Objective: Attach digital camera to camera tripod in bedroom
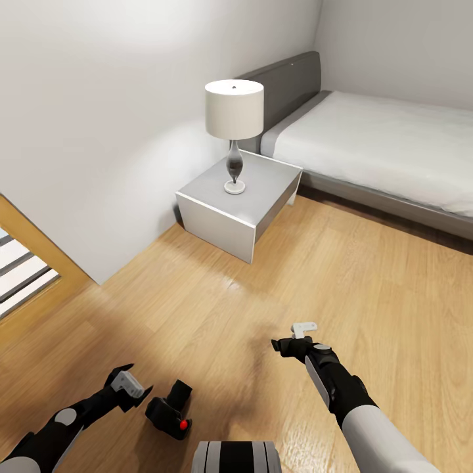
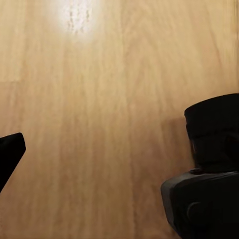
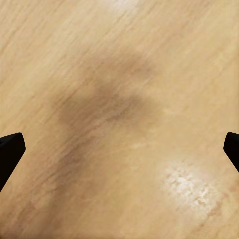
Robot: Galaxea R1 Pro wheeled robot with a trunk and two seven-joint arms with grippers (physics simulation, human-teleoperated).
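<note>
Wood floor [image 1: 217, 309], grey bed [image 1: 387, 144], nightstand [image 1: 240, 203]

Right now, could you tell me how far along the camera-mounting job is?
Early stage. Done: the robot is in the bedroom, beside the bed and nightstand. In hand: the digital camera sits at the left gripper; whether it is gripped is unclear. The right gripper is open. Left: attaching it to the tripod.

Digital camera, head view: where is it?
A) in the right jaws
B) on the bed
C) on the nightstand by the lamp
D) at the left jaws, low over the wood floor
D: the digital camera sits at the left gripper, above the floor.
</note>
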